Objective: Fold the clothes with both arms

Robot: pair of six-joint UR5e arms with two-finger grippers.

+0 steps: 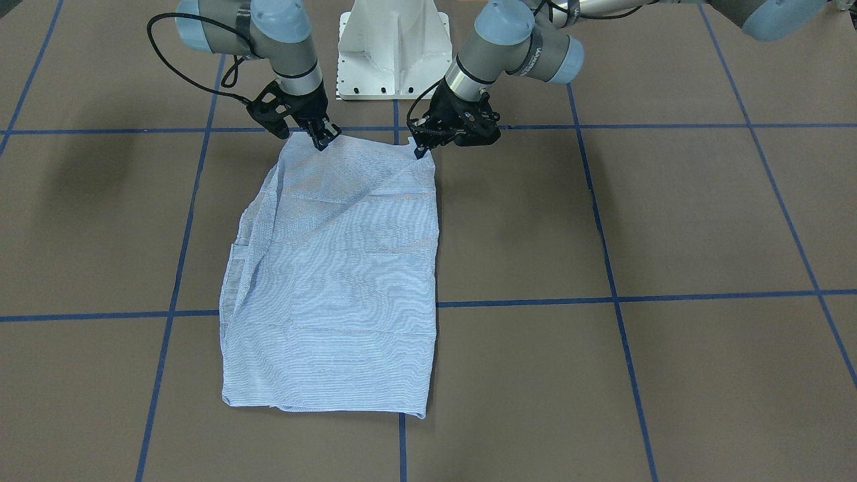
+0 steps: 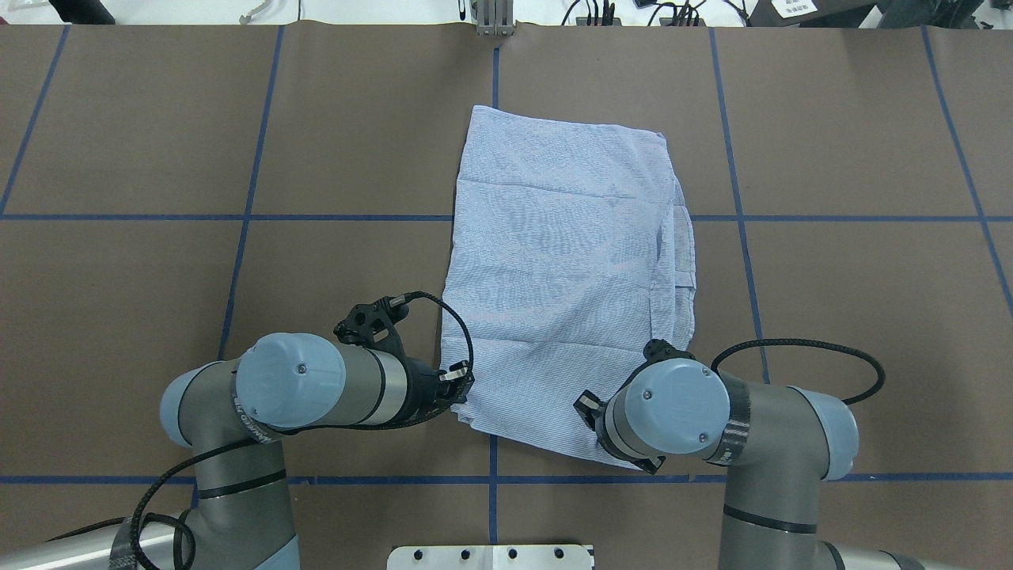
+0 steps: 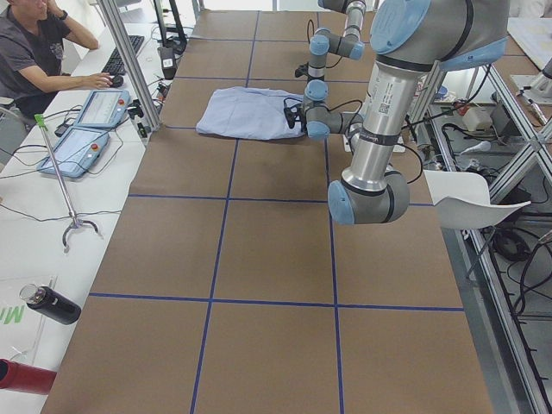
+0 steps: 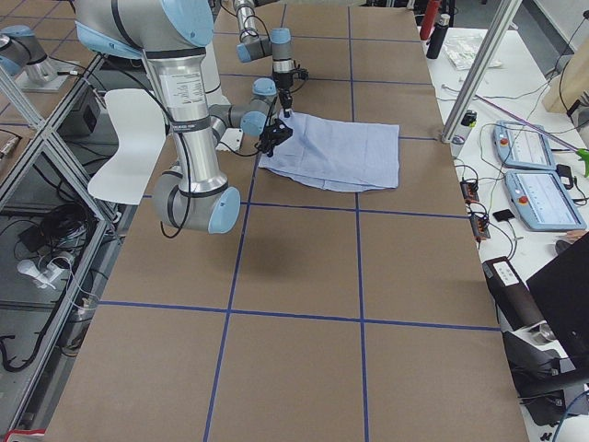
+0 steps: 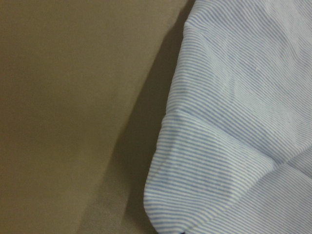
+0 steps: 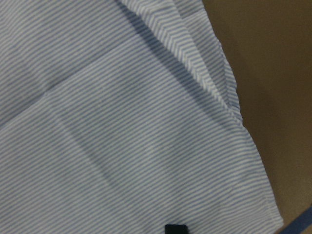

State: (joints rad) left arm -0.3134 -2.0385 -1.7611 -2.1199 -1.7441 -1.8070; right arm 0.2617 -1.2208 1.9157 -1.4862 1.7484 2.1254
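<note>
Fine-striped light blue and white cloth shirt [image 1: 335, 268] has two corners at the tips of the left jaws and right jaws, both narrowed, though I cannot tell whether they pinch it, its flat folded body stretching away from them across the brown blue-taped bench [image 1: 669, 221].

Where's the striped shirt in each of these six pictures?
Front-facing: shirt left of centre.
Overhead: shirt centre, slightly right.
Left side: shirt far, upper left of centre.
Right side: shirt upper middle.
Left wrist: shirt fills the right half.
Right wrist: shirt fills most of the frame.
Landmark: blue tape lines running under it.
</note>
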